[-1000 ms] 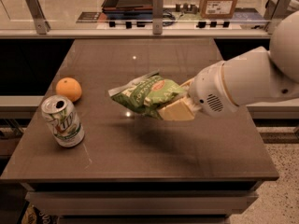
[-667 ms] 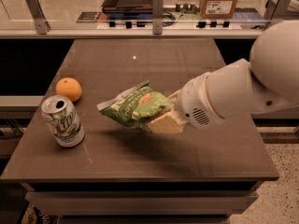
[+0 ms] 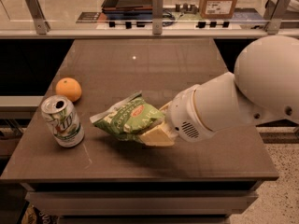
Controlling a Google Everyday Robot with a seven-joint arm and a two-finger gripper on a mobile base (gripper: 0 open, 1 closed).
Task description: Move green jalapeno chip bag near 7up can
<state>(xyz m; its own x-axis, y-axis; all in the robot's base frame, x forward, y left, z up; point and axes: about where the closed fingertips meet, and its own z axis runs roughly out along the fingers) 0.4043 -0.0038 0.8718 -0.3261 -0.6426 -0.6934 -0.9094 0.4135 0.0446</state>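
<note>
The carrying part of the job looks largely done. The gripper [image 3: 155, 133] is opening on the right end of the green jalapeno chip bag [image 3: 127, 120], one pale finger showing under the bag's lower edge, and the white arm [image 3: 219, 107] reaches in from 3 o'clock. The bag hangs lengthwise across the front half of the counter [image 3: 140, 64]. A dark shadow lies beneath it, so I judge it to be lifted a little off the surface rather than resting on it.

The 7up can [image 3: 63, 121] stands upright at 9 o'clock from the bag, near the counter's front left edge. The bag's free left tip points at the can and is near it, but a strip of bare counter shows between them, so they are apart, not touching. An orange [image 3: 68, 88] sits just behind the can, at about 12 o'clock from it, clear of the bag.

What is left, as I read it, is to finish letting go of the bag beside the can and withdraw. The bag's tip must not knock the can.
</note>
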